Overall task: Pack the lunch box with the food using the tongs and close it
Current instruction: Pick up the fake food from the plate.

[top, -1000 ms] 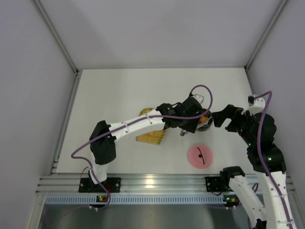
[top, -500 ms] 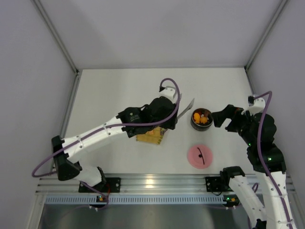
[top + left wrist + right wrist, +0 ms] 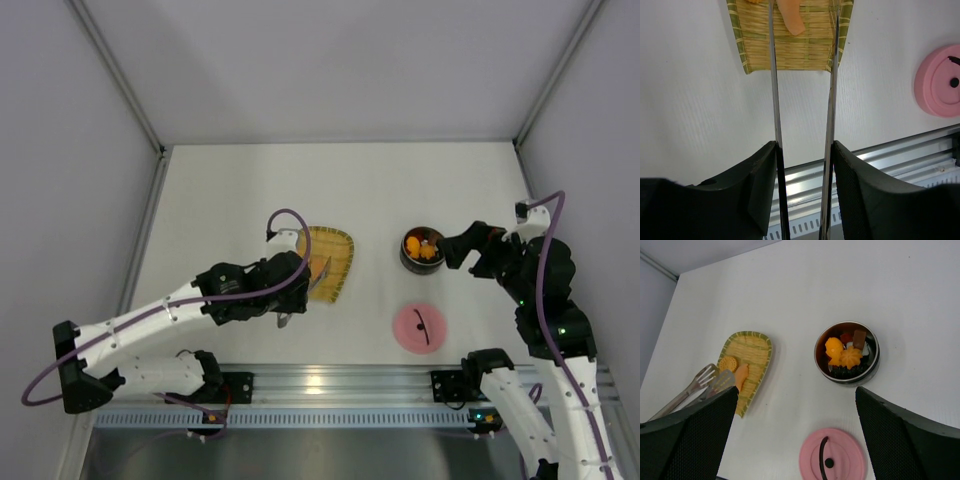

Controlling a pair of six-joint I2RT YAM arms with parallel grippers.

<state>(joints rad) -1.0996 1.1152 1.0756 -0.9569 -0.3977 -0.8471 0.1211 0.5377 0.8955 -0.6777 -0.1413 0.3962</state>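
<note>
**Left:** the left gripper [image 3: 804, 150], low over the near left of the table [image 3: 230, 190], clamps the handle end of the tongs [image 3: 774, 100]. The two tong arms stand spread and reach over the near end of the yellow woven tray [image 3: 340, 255].

**On the tray:** a round biscuit piece [image 3: 728, 363] and an orange piece [image 3: 792, 20] that lies between the arms. Whether the tips touch it cannot be told.

**Right of the tray, apart from it:** the lunch box [image 3: 871, 365], uncovered, holding orange, red, brown and black food [image 3: 850, 356].

**Nearer:** the pink lid [image 3: 420, 328], flat on the table.

**Far right:** the right gripper [image 3: 796, 388], jaws wide apart, just right of the lunch box.
</note>
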